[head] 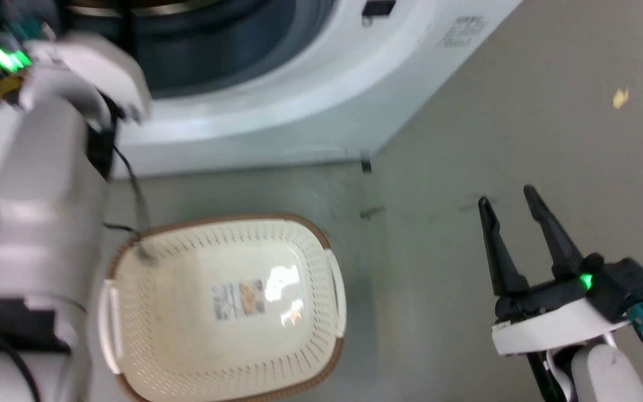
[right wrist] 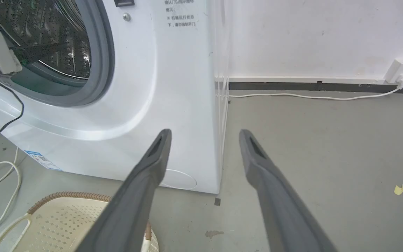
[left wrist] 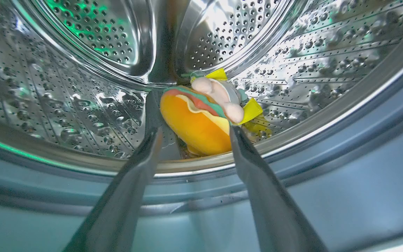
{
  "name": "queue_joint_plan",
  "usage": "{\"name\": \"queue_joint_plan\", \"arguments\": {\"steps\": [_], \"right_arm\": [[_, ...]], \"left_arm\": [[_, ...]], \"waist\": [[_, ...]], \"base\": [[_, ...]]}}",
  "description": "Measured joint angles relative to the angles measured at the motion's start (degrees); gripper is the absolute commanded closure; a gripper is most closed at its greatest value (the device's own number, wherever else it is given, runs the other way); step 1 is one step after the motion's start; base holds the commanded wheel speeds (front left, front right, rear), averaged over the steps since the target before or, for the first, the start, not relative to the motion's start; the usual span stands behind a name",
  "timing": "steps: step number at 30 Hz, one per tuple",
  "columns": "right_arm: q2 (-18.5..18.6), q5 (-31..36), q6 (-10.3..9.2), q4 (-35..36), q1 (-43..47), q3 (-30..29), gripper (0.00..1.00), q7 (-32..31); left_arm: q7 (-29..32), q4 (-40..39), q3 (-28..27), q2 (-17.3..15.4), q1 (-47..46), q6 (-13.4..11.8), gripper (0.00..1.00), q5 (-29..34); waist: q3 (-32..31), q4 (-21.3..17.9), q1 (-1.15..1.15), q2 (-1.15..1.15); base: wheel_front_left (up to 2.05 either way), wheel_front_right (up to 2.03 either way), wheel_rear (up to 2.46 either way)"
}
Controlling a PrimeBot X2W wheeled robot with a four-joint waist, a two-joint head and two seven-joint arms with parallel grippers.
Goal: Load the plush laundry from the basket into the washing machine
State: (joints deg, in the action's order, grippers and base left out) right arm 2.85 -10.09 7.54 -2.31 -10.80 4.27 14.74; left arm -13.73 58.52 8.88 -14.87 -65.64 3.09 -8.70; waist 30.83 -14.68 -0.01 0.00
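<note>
Our left end effector [left wrist: 195,130] is spread at the washing machine [left wrist: 327,196] port; the plush laundry [left wrist: 198,126] lies in its drum [left wrist: 82,105]. Our right end effector [head: 506,195] is spread beside the basket [head: 176,312].

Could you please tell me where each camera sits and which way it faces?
Head view: up high, looking down at the basket, washing machine and floor; left forearm and open right gripper show.
Left wrist view: at the port, facing into the drum at the plush laundry; open left gripper shows.
Right wrist view: low, facing the washing machine's corner and wall; its fingers show.
Head and right wrist views share basket and washing machine.
</note>
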Motion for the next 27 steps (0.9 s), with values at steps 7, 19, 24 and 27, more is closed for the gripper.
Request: {"name": "queue_joint_plan", "arguments": {"steps": [7,19,24,27], "right_arm": [[0.00,2.68,0.00,-0.41,2.85,-0.49,0.00,0.00],[0.01,4.10,0.00,-0.42,6.92,-1.87,0.00,0.00],[0.00,4.09,0.00,-0.33,8.47,-2.19,0.00,0.00],[0.00,4.09,0.00,-0.24,9.19,-2.26,0.00,0.00]], "left_arm": [[-0.97,-15.22,-0.51,3.30,13.31,1.05,0.00,-1.52],[-0.97,-46.26,-3.70,8.18,45.04,-2.13,0.00,-1.91],[-0.97,-49.54,-2.90,9.48,54.66,-3.00,0.00,-2.02],[-0.97,-50.40,-2.31,9.93,58.88,-3.71,0.00,-1.30]], "waist": [[-8.66,2.91,-0.01,0.00],[-19.89,9.09,-0.01,0.00],[-22.66,11.38,0.00,0.00],[-23.78,12.33,-0.01,0.00]], "base": [[0.00,0.00,0.00],[0.00,0.00,0.00],[0.00,0.00,0.00],[0.00,0.00,0.00]]}}
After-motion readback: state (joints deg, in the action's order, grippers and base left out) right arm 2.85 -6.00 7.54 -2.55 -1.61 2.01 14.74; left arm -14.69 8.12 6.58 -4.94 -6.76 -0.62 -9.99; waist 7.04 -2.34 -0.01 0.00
